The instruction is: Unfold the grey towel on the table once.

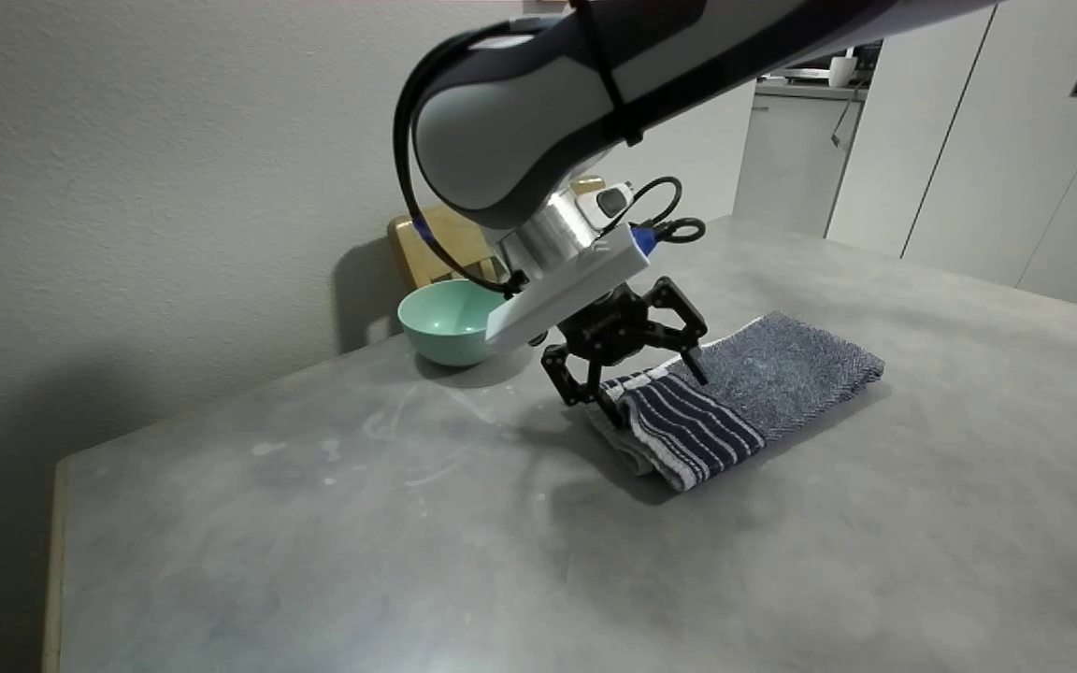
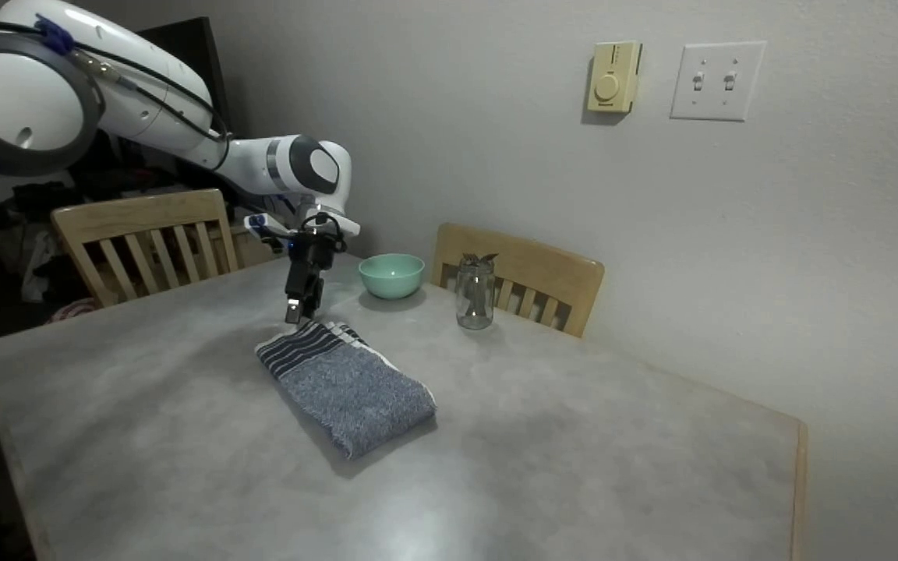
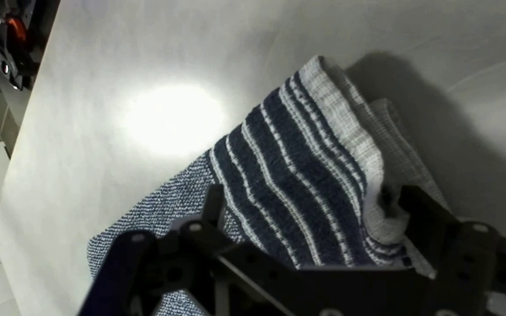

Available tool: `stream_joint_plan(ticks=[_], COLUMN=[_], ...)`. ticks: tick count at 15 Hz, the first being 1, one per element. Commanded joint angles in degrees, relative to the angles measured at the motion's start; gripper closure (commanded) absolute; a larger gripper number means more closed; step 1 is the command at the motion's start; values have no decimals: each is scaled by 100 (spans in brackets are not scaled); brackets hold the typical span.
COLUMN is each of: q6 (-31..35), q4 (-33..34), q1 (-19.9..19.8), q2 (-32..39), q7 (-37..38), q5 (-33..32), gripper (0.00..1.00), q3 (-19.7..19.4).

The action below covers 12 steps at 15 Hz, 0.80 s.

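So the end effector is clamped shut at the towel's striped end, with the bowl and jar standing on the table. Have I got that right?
Not quite: the end effector is open, as the wrist view shows, its jaws wide apart. It is at the striped end of the towel, with the bowl and jar standing on the table.

Tool (image 2: 302,313) at striped end of grey towel (image 2: 355,393), contact unclear

Below me the grey towel (image 2: 351,389) lies folded on the counter (image 1: 314,542), blue-grey terry with a navy, white-striped band at 1 end. There I see its top layer's white edge buckled, lower layers peeking out past it. The counter is smooth, mottled light grey.
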Motion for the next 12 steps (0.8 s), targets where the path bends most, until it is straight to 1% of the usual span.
stream_joint_plan(ticks=[1,4,5,6,12], q6=[-189,-110,-83,-66,230], q4=[162,176,173,171,119], q1=[-83,-75,-71,-75,-174], q2=[90,105,103,102,55], q7=[-140,-151,-137,-133,-382], q5=[32,12,22,38,214], gripper=[0,0,10,26,68], q3=[26,25,30,40,195])
